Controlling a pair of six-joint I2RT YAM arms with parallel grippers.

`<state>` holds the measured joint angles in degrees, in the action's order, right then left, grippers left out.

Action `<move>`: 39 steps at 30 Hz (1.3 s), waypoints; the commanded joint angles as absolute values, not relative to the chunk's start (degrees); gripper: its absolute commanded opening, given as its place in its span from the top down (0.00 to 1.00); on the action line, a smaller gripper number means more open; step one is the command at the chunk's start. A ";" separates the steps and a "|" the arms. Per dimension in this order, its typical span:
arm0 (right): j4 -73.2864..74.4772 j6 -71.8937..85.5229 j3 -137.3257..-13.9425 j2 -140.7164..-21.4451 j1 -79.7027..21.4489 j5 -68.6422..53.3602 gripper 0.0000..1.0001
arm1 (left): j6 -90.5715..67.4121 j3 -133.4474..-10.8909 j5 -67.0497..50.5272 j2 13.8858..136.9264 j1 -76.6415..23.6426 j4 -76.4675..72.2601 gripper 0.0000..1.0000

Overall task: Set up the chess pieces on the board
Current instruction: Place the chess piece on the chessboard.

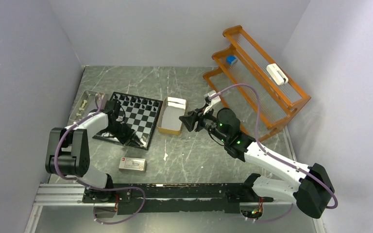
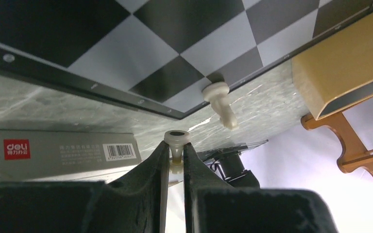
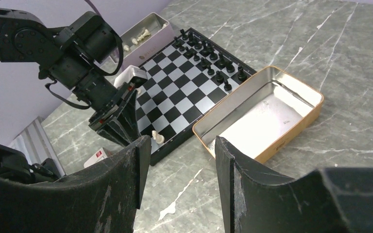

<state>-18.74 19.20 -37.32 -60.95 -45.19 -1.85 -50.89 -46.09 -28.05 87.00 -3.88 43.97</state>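
Observation:
The board (image 1: 143, 116) lies left of centre, with black pieces (image 1: 138, 103) in rows along its far edge. My left gripper (image 1: 132, 139) hangs over the board's near corner, shut on a white piece (image 2: 177, 139). One white piece (image 2: 221, 103) stands on the corner square; it also shows in the right wrist view (image 3: 157, 136). More white pieces (image 1: 82, 108) lie in the grey tray (image 1: 91, 94) at the left. My right gripper (image 1: 188, 121) is open and empty, just right of the tan box (image 1: 161, 127). In its own view the gripper (image 3: 177, 165) hovers over bare table.
The tan box (image 3: 305, 115) is empty and sits against the board's right edge. A white-and-red carton (image 1: 132, 164) lies near the front, close to the left gripper. An orange wooden rack (image 1: 257, 73) stands at the back right. Walls close in on both sides.

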 commanded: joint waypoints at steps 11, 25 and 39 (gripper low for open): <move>-19.40 16.52 -36.50 -59.24 -45.26 -0.15 0.45 | -50.72 -47.28 -28.30 92.36 -3.60 39.10 0.91; -18.55 15.26 -36.60 -57.65 -45.25 1.73 0.45 | -50.05 -48.47 -26.71 94.04 -3.60 38.60 0.84; -18.12 14.35 -36.97 -57.64 -45.22 2.11 0.45 | -49.05 -49.66 -24.79 93.86 -3.60 40.77 0.75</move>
<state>-18.35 15.53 -36.93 -58.24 -45.19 0.93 -50.13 -48.53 -27.57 93.23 -3.88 40.18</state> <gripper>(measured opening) 0.551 0.238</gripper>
